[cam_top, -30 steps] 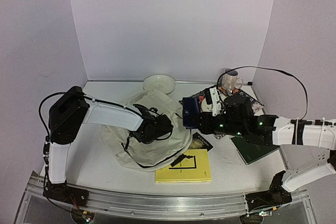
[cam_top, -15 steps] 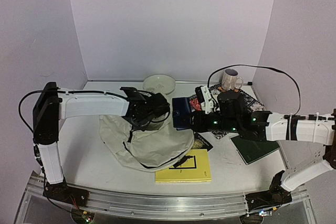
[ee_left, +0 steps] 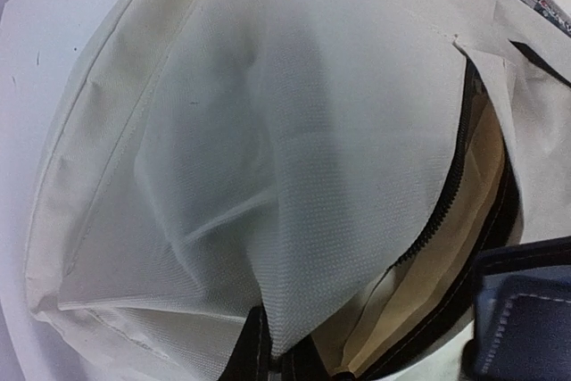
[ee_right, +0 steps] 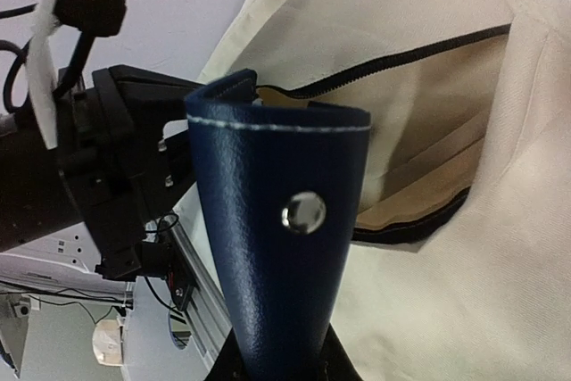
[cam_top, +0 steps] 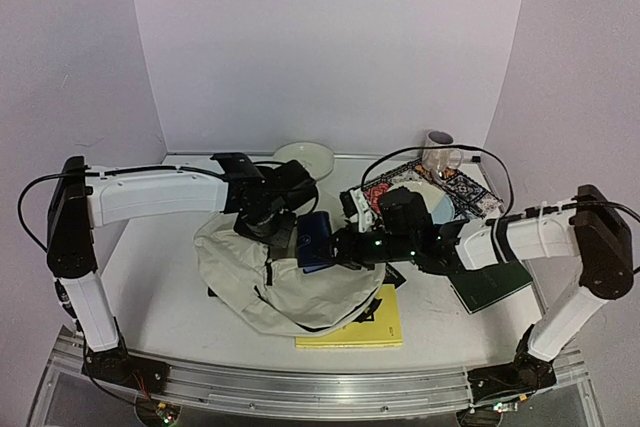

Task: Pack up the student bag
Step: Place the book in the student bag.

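The student bag (cam_top: 300, 287) lies slumped on the table, directly beneath both claws. The left claw (cam_top: 278, 209) is pressed together on a fold of the bag's cream upper flap and holds it lifted, so the zippered mouth gapes. Just to the right of that claw's fingers, the opening shows tan lining (ee_left: 446, 247) edged by a black zipper (ee_left: 457, 167). What lies deeper inside is hidden.

The right claw (ee_right: 277, 356) pinches the near end of a dark blue case (ee_right: 277, 220). The case has pale stitching along its rim and a metal snap (ee_right: 304, 211). It sticks out ahead of the fingers, its far end right at the bag's mouth. I cannot tell whether it touches the fabric.

The bag is soft, off-white and creased, and is the biggest thing in view. A black zipper edge shows on its top side, below the left claw.

The table (cam_top: 165, 287) is white. A yellow book (cam_top: 380, 325) lies on the near side of the right claw, partly under the bag's edge. A dark green notebook (cam_top: 490, 287) lies to that claw's right, under its arm. Beyond the right claw is a patterned placemat (cam_top: 468, 192), with a glass mug (cam_top: 438, 152) further back; its contents cannot be made out. A white dish (cam_top: 305, 157) sits beyond the left claw, close to the back wall (cam_top: 330, 47), which is pale lilac.
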Tool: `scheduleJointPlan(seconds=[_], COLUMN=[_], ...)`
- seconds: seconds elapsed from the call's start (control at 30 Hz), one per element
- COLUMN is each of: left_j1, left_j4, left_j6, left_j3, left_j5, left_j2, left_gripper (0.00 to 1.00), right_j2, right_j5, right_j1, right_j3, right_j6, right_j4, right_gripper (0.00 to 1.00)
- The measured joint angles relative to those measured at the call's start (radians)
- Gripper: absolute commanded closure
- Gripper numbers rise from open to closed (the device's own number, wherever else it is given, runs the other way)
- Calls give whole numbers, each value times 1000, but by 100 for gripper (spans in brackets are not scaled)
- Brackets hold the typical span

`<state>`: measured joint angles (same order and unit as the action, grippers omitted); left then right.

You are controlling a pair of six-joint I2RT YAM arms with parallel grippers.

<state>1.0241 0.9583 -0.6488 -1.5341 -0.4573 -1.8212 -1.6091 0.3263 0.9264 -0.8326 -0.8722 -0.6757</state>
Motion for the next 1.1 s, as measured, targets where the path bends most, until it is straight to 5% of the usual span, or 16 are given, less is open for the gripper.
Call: scheduleJointPlan(seconds=[0.57, 1.1], left_j1=[0, -5], left_j4=[-158, -301], left_j6=[-160, -190], left_j3=[195, 312], left_j5=[81, 193], left_j2=[173, 208], left_gripper=[100, 100], right_j2=[-224, -291], right_j5=[101, 87], right_j1=[-1, -21], right_j3=[0, -60], right_j6=[-316, -393], right_j4=[-267, -325], right_gripper=[100, 100])
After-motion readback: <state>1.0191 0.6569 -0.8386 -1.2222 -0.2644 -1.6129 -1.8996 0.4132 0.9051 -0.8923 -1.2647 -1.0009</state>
